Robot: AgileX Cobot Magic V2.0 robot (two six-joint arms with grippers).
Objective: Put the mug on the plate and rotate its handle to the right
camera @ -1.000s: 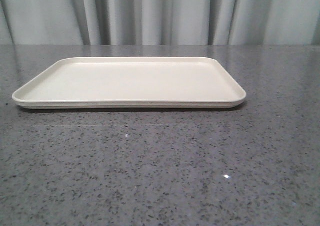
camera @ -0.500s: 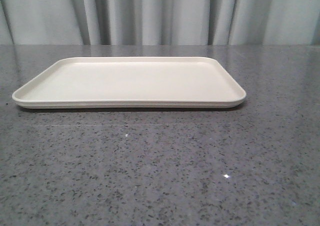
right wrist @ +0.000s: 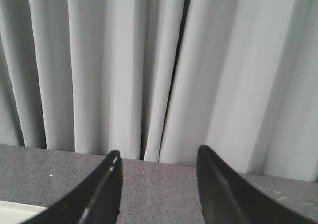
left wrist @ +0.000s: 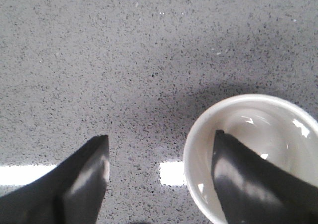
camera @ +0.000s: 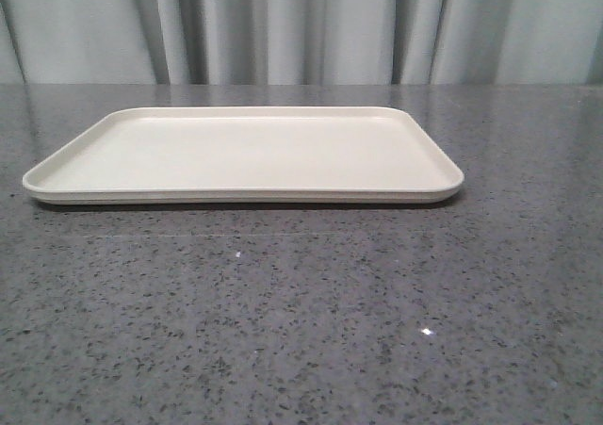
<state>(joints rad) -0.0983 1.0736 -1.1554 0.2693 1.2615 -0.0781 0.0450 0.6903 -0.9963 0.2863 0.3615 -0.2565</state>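
The cream-white plate (camera: pixel 243 154) lies empty on the grey speckled table in the front view, and no arm or mug shows there. In the left wrist view the white mug (left wrist: pixel 263 119) stands on the table, seen from above, its handle hidden. My left gripper (left wrist: pixel 161 147) is open above the table, one finger (left wrist: pixel 248 179) over the mug's mouth and the other finger (left wrist: pixel 84 179) outside the rim over bare table. My right gripper (right wrist: pixel 158 159) is open with nothing between its fingers, pointing at the curtain, and a corner of the plate (right wrist: pixel 15 211) shows beside it.
Pale grey curtains (camera: pixel 301 24) hang behind the table's far edge. Bright light reflections (left wrist: pixel 171 173) lie on the tabletop beside the mug.
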